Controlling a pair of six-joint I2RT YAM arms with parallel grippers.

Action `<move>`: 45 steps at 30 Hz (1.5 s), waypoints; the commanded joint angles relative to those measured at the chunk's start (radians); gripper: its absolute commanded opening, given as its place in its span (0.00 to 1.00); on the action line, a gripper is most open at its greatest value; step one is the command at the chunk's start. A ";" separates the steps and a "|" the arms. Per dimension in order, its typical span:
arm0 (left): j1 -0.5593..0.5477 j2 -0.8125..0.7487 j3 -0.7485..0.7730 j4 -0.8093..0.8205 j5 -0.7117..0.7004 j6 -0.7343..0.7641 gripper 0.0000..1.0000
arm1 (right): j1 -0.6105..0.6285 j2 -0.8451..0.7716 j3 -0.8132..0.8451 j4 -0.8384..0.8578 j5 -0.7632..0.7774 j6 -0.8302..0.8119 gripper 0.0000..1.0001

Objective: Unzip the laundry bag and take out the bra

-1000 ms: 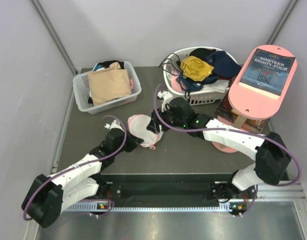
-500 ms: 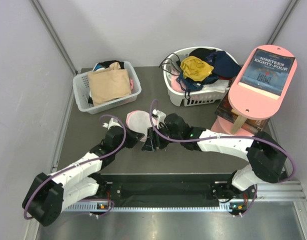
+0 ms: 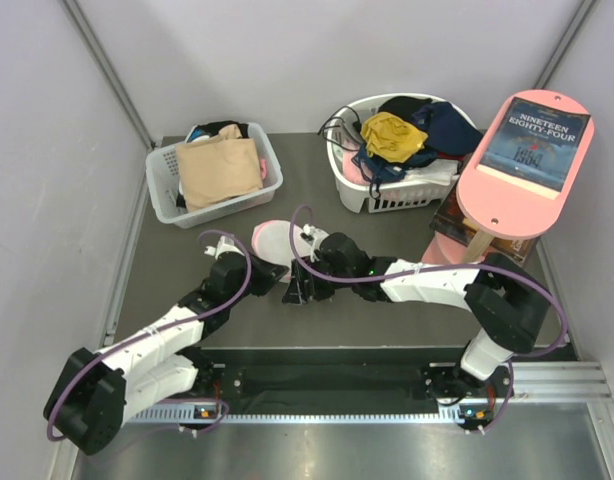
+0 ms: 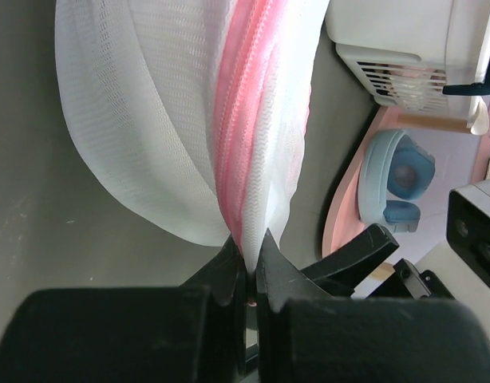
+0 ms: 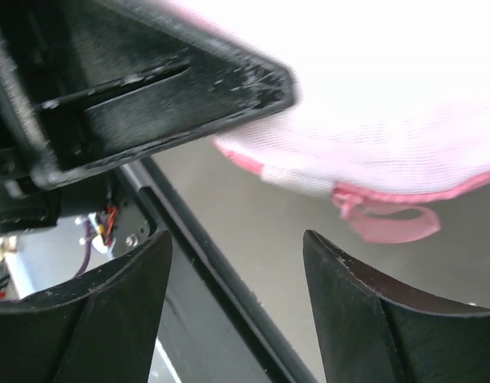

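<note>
Laundry bag (image 3: 275,240), small round white-mesh pouch with pink zip, found on grey table (image 3: 317,180), rim clamped in left gripper (image 4: 246,247), right gripper (image 5: 235,239) gaping empty near the pink pull tab (image 5: 385,223); probably needed pinching it squarely, tugging along the zip.

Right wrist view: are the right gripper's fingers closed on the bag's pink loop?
No, the right gripper stands open with its fingers spread wide, and the pink loop of the laundry bag lies beyond them, untouched.
</note>
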 commanded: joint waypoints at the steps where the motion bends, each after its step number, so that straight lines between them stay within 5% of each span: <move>1: -0.002 -0.025 0.033 0.051 -0.015 -0.025 0.00 | 0.011 0.000 0.012 0.030 0.084 -0.012 0.67; 23: -0.002 -0.045 0.027 0.040 -0.015 -0.030 0.00 | 0.010 0.006 0.057 0.028 0.187 -0.087 0.65; 45: -0.002 -0.059 0.011 0.042 -0.011 -0.036 0.00 | 0.008 -0.017 0.072 0.014 0.279 -0.095 0.28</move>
